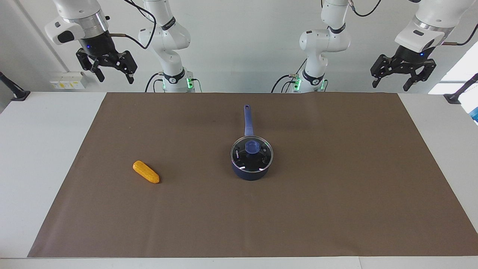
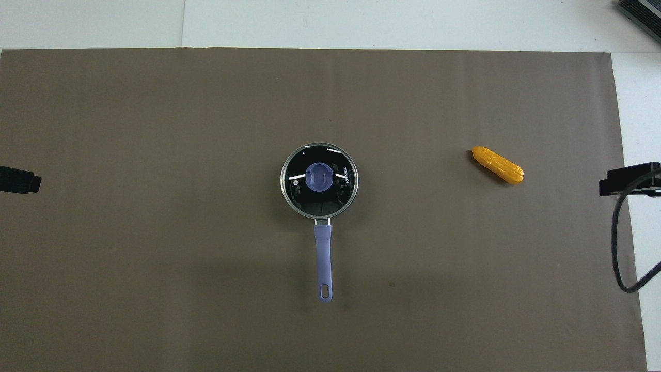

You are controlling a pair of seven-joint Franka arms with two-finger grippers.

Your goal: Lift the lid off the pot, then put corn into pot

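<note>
Lid (image 1: 251,150) sits on pot (image 1: 250,172), inside looks bare through glass. Corn (image 1: 146,172) lies well apart from pot, toward right arm's end. Left gripper (image 1: 403,76) and right gripper (image 1: 111,70) wait raised, both spread, holding nothing.

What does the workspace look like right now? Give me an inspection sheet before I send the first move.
Surface: brown mat over a white table.
Pot: mid-mat, upright, handle pointing toward the robots.
Lid: seated on the pot, blue knob at its centre.
Corn: lying on the mat toward the right arm's end, apart from the pot.
Clutter: nothing seen on the mat.
Left tool: open, raised at the left arm's end of the table, waiting.
Right tool: open, raised at the right arm's end of the table, waiting.
Cables: black cable looping beside the mat's edge, off the work area.
Surroundings: white wall, socket strip.
</note>
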